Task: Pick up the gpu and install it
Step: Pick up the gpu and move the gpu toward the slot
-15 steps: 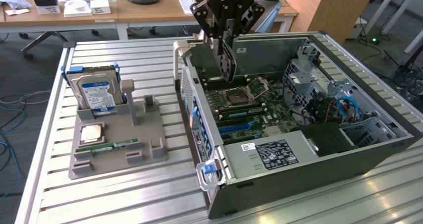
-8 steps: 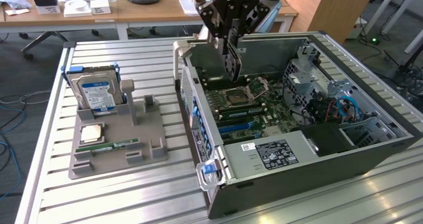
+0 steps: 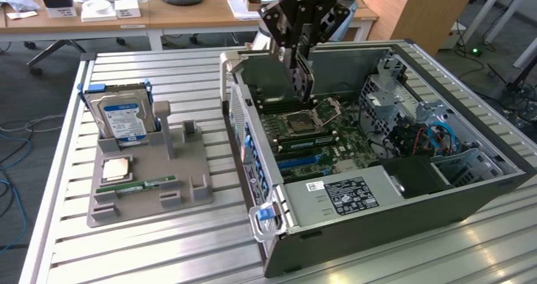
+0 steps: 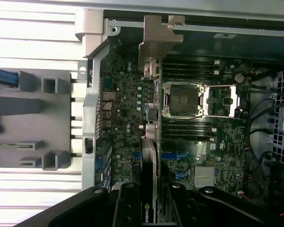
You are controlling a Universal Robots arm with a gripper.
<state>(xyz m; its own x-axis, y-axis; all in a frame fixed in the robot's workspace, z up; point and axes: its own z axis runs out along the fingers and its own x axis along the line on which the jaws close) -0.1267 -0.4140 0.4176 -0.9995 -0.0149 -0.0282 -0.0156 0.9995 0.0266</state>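
My gripper (image 3: 297, 53) hangs over the open computer case (image 3: 403, 202) and is shut on the gpu (image 3: 301, 86). The card stands on edge, its lower end well above the motherboard (image 3: 315, 136) near the case's far wall. In the wrist view the gpu (image 4: 149, 156) appears edge-on between my fingers (image 4: 128, 203), with its silver end bracket (image 4: 157, 35) toward the top of the view and a black cooler face with a small logo near my gripper (image 4: 151, 201). It lies alongside the CPU socket (image 4: 184, 100), above the green board.
A grey holder tray (image 3: 188, 183) on the slatted table at the exterior view's left carries a hard drive (image 3: 126, 117), a CPU chip (image 3: 116, 169) and a memory stick (image 3: 137, 186). Cables and a drive cage (image 3: 411, 130) crowd the case's right side.
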